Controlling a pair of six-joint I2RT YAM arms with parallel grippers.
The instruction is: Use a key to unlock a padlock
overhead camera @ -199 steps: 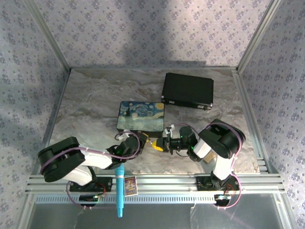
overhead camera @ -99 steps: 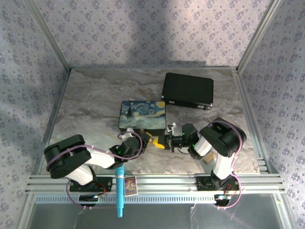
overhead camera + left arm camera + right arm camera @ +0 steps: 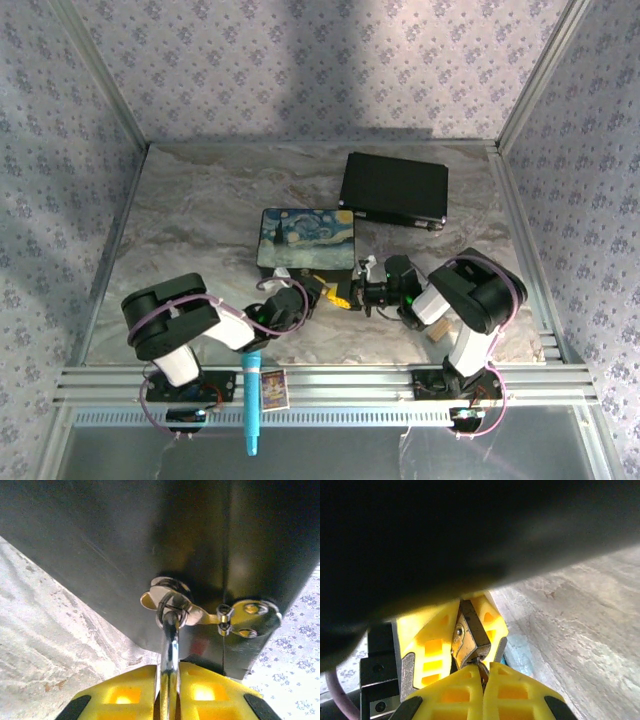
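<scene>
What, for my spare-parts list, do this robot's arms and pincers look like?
Both the left arm and the right arm have bulky black joint housings, white links and looping lilac cables. The left pincer and the right pincer have bright yellow fingers moulded with square pockets, black at the base.

The left arm [image 3: 200,322] and right arm [image 3: 470,295] are folded low and reach inward, so their grippers meet tip to tip. The left gripper [image 3: 170,680] clamps the padlock [image 3: 466,640] by its shackle. The right gripper [image 3: 483,672] pinches the key [image 3: 481,665].
</scene>
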